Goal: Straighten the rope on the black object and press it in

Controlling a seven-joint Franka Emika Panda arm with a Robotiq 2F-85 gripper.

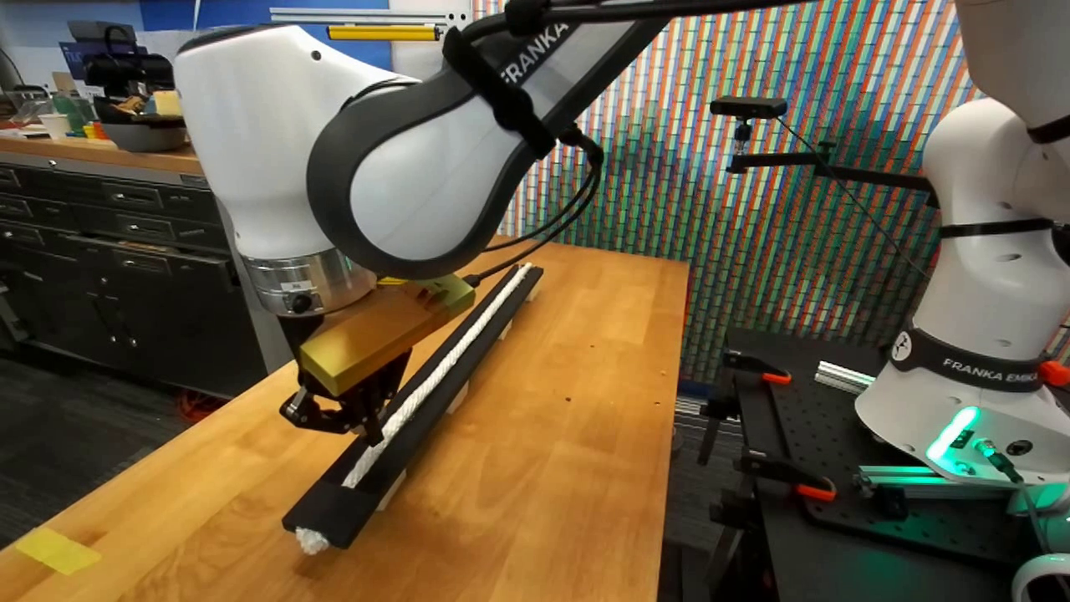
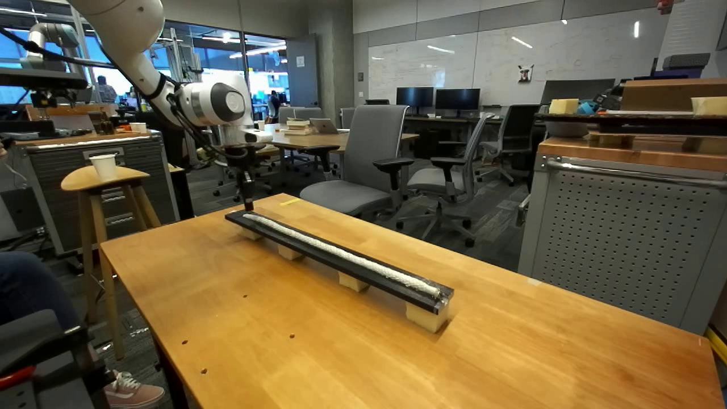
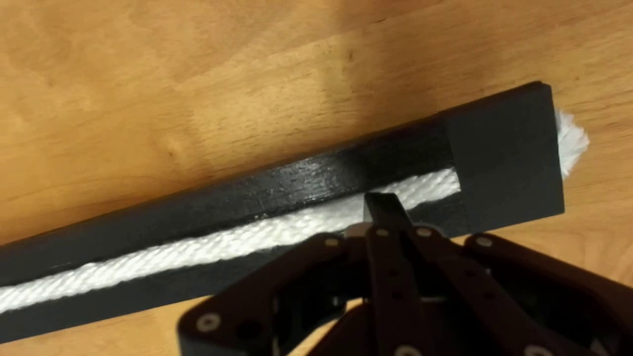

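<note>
White arm (image 1: pixel 418 192) closest, reaching over the table (image 1: pixel 568 468), wrist bent, gripper (image 3: pixel 380 200) pointing down. Fingers together, tips over the rope (image 3: pixel 217 246) near the covered end of the black bar (image 3: pixel 292 183); contact unclear. Rope runs straight along the bar, its frayed end poking out.

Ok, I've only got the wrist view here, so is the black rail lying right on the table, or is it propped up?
Observer: Propped up. Both exterior views show pale blocks under the black rail, holding it off the table.
Operator: And past the left edge of my picture?
Observer: The rope runs on nearly straight, to close by the rail's other end.
Operator: Anything else on the table outside my view?
Observer: Yes, a piece of yellow tape, apart from the rail.
</note>
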